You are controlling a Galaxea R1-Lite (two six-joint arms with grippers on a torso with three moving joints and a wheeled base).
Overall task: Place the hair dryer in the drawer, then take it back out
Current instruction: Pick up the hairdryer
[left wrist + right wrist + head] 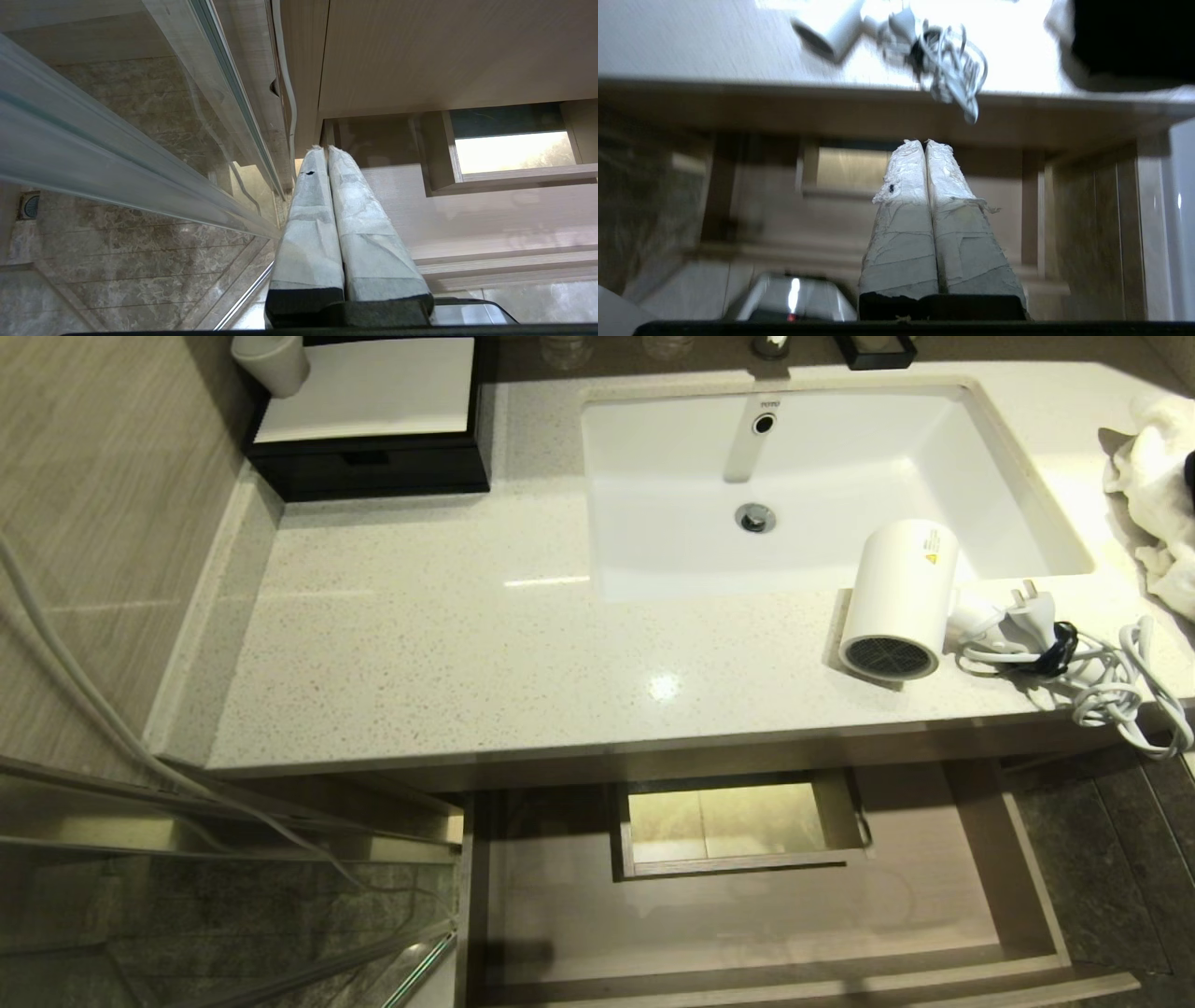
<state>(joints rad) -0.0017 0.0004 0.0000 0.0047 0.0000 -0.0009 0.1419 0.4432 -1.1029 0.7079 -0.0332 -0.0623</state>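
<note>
One hair dryer (898,600) on the counter (420,644); one drawer (747,915) (open).

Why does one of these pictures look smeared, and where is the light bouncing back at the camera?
The right wrist view is smeared: the small white hair dryer sits on a washed-out bright counter. The head view is sharp, with a glare spot on the speckled beige countertop and a shadow over the back of the open light wood-grain drawer. The left wrist view is sharp.

Speckled beige table (420,644) with white sink (672,551), black box (373,467) at back left. Tiled wall (103,476) on left, dark stone floor (1102,868), glass door (117,154).
</note>
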